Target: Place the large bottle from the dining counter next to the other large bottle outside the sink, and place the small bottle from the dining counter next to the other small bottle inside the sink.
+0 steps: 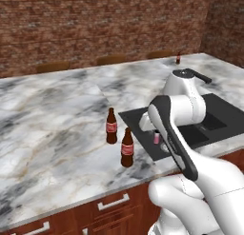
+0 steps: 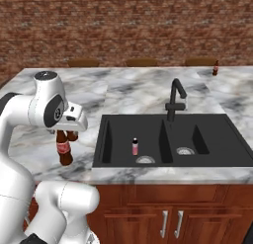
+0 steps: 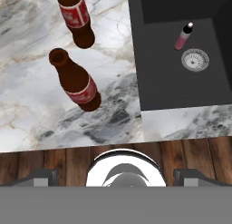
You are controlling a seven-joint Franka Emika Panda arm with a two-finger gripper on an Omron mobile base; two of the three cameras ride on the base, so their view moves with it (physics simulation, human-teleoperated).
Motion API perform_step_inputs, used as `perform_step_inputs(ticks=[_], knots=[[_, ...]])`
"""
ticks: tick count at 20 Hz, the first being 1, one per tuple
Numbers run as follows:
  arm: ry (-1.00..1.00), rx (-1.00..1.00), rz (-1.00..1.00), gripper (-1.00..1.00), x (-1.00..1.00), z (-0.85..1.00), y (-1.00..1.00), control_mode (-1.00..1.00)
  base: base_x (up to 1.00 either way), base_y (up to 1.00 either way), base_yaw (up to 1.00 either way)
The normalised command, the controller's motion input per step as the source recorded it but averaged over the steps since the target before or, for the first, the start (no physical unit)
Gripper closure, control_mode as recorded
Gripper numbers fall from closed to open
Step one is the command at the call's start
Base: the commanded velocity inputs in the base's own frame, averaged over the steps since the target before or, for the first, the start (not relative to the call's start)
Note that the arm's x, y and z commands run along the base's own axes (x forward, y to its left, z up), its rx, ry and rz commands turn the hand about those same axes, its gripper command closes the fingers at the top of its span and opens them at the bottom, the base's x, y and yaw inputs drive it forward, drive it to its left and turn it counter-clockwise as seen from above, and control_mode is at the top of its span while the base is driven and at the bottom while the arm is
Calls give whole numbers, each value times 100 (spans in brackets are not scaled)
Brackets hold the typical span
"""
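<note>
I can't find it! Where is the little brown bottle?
The small brown bottle stands at the far right edge of the marble counter, beyond the sink and the faucet, near the brick wall.

Even, bright rendered light, soft faint shadows, no glare, sharp focus throughout, coarse low-resolution textures

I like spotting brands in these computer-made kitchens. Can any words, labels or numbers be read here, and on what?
None can be read.
Two large bottles on the counter: red labels with pale marks, too blurred to read.
Pink bottle in the sink: no lettering can be made out.
Small brown bottle at the counter's far edge: too small to tell.
</note>
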Motion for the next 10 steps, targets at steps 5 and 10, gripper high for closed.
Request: perform_step_inputs(ticks=[5, 10], knots=[[0, 0, 0, -100, 0, 0, 0, 100, -100, -30, -9], [0, 0, 0, -100, 0, 0, 0, 100, -27, -74, -4]])
